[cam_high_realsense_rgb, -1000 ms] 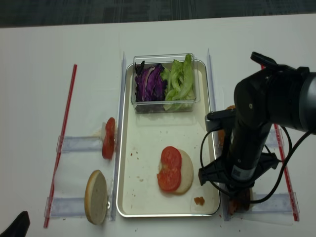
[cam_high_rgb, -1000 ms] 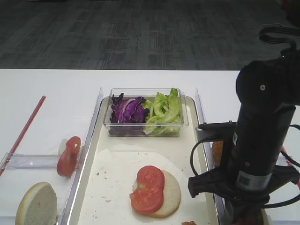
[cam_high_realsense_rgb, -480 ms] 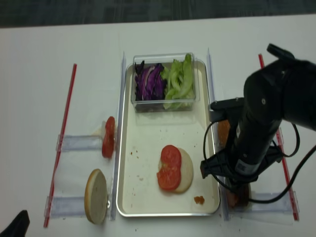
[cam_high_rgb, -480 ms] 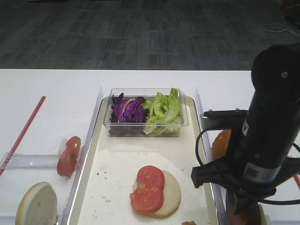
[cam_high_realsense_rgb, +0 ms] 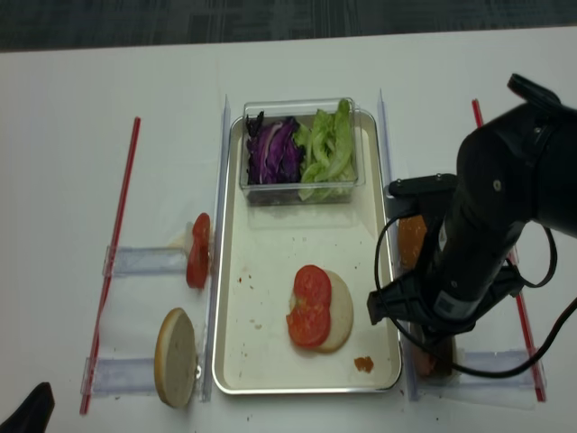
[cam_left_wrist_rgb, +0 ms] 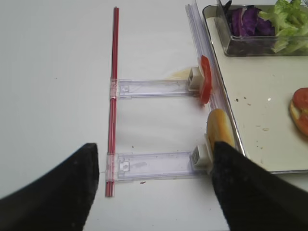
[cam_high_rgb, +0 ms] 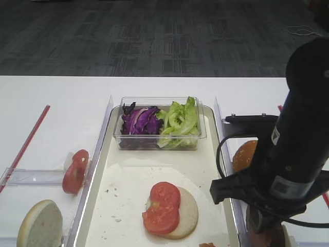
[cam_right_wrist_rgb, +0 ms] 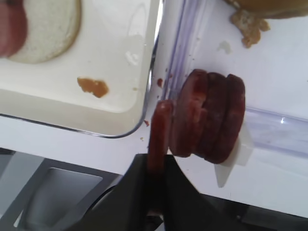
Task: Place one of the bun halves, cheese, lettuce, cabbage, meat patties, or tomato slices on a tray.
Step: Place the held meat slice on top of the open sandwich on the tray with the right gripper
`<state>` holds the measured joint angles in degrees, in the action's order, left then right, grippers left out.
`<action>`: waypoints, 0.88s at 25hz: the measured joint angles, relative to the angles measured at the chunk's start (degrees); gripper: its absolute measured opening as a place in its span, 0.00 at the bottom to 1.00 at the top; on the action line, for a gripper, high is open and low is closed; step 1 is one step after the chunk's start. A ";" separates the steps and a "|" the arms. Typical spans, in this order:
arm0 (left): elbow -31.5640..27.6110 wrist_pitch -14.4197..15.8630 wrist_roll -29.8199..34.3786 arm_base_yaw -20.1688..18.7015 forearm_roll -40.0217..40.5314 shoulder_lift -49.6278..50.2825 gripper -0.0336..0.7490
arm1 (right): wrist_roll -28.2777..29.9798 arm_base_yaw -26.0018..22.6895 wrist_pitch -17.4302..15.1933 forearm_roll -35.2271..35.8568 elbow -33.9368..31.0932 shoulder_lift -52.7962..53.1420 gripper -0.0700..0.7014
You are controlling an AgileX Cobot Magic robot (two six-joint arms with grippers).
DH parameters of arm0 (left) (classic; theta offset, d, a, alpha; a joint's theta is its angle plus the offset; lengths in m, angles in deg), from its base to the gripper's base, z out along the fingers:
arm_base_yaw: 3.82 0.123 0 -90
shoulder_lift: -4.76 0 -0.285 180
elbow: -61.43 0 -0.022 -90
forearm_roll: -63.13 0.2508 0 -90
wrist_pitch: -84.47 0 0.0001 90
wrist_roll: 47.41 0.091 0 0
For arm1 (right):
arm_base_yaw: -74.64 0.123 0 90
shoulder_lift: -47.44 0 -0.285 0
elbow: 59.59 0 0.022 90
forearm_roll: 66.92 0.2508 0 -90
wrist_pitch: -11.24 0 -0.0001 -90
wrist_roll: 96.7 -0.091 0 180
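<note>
A: R gripper status?

B: Clamped on one meat patty, held on edge just beside the other meat patties, which stand upright in a clear rack right of the tray. L gripper: fingers spread, nothing between, off the tray's left side.

A: Containers?

B: Clear tub at tray's far end: purple cabbage left, lettuce right. Bun half on tray, two tomato slices on top.

A: Vs 1 s back?

B: R arm rose, patty now drawn apart from the stack. Tray contents unchanged.
</note>
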<state>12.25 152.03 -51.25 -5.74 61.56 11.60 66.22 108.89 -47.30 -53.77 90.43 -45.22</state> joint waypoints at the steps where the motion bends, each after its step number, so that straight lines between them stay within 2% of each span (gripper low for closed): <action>1: 0.00 0.00 0.00 0.00 0.00 0.00 0.64 | -0.23 0.86 0.00 -0.25 0.00 0.23 0.20; 7: 0.00 0.00 0.00 0.00 0.00 0.00 0.64 | -0.71 4.74 0.97 -0.74 0.00 0.39 0.20; 18: 0.00 0.00 -0.03 0.00 0.00 0.00 0.64 | -1.05 4.74 2.11 -1.52 0.00 0.79 0.20; 22: 0.00 0.00 -0.03 0.00 0.00 0.00 0.64 | -0.25 4.74 4.80 -1.52 0.00 0.79 0.20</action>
<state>12.25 152.03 -51.28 -5.74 61.56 11.60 65.96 113.64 -42.50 -55.28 90.43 -44.43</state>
